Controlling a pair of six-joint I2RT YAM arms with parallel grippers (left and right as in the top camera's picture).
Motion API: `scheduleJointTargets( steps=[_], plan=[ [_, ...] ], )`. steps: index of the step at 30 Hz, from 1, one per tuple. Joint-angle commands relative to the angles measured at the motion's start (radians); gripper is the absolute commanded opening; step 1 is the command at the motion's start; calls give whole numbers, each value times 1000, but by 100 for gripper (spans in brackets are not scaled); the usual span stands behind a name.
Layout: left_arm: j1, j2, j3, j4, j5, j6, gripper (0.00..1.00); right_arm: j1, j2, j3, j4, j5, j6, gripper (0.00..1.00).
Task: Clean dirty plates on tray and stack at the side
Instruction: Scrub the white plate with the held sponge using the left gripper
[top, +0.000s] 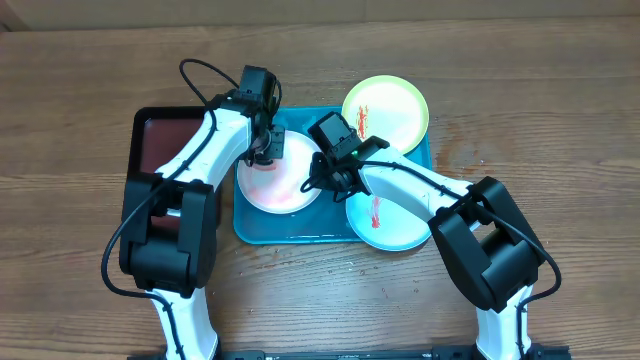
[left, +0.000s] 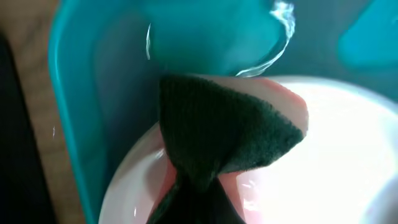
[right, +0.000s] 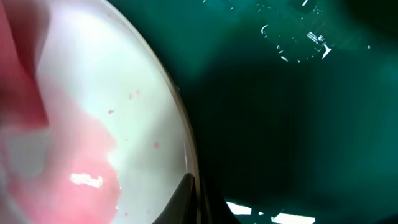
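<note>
1. The white plate (top: 282, 192) lies flat and face up in the left half of the blue tray (top: 290, 232), with a pink film across it.
2. My left jaws are clamped on a dark green scouring pad (left: 230, 124), which is pressed onto that plate's far rim, directly beneath them.
3. My right jaws are closed at the plate's right rim; I cannot tell whether they pinch it.
4. The plate is round, so it has no long axis. Both arms reach it, and the left one sits over it.
</note>
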Motion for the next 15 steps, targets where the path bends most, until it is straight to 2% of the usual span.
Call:
scheduleJointTargets(
  steps=[1, 7, 15],
  plan=[
    [1, 4, 32, 38, 49, 75, 4, 0, 20, -23, -22, -14, -7, 4],
    [-4, 4, 32, -70, 400, 219, 4, 0, 20, -30, -16, -13, -7, 4],
    [-36, 4, 32, -278, 407, 295, 4, 0, 20, -30, -14, -13, -7, 4]
  ],
)
